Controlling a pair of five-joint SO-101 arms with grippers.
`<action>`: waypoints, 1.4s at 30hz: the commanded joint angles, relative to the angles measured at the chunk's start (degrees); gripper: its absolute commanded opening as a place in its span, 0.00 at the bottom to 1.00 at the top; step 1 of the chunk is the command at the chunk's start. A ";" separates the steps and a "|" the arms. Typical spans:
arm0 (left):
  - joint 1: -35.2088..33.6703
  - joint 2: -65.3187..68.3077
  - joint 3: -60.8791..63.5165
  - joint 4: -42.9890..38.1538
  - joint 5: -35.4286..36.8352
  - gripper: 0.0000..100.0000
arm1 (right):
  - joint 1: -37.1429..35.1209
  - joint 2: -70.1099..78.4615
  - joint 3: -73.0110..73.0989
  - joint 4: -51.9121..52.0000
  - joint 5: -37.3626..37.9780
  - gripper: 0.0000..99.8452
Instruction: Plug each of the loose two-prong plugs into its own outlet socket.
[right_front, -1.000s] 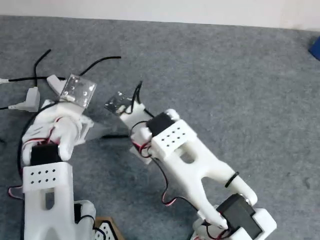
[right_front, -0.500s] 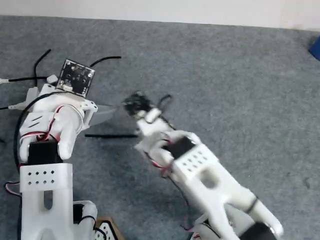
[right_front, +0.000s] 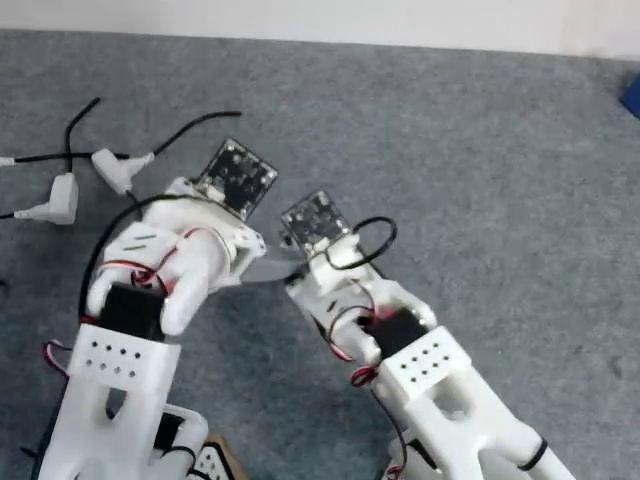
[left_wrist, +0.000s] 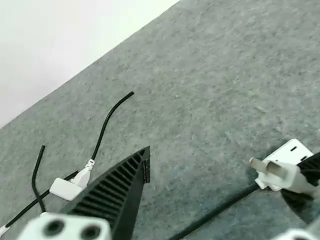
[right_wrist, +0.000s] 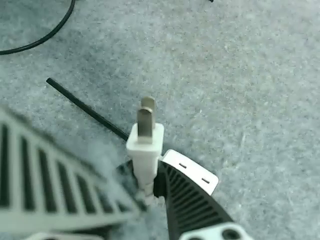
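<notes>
A white two-prong plug (right_wrist: 145, 142) sits upright in my right gripper (right_wrist: 146, 172), which is shut on its body, prongs pointing away from the wrist. The black cord (right_wrist: 85, 110) on the carpet belongs to a white outlet socket lying there. The left wrist view shows this same plug (left_wrist: 277, 172) off to one side, prongs aimed toward my left gripper's black finger (left_wrist: 120, 192). My left gripper (right_front: 262, 268) is open and holds nothing; in the high view it is close beside the right gripper (right_front: 297, 272). Two more white cord-end pieces (right_front: 115, 168) (right_front: 60, 197) lie at the far left; I cannot tell whether they are plugs or sockets.
Grey carpet (right_front: 480, 150) covers the table, with open room to the right and back. Thin black cords (right_front: 195, 128) curl near the left pieces. A blue object (right_front: 632, 95) pokes in at the right edge.
My left arm has swung right toward the middle. My right arm's wrist has shifted right and drawn back, so both grippers now meet near the centre.
</notes>
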 joint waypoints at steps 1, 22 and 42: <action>1.10 -0.40 -1.19 0.09 0.62 0.51 | -3.03 -2.33 -0.84 1.80 -0.53 0.01; -5.67 -0.48 20.62 -18.02 0.26 0.51 | -6.02 -20.00 -6.02 18.51 -3.34 0.01; -20.53 -0.48 14.73 -18.29 0.35 0.51 | 6.73 -20.00 2.33 46.11 22.07 0.01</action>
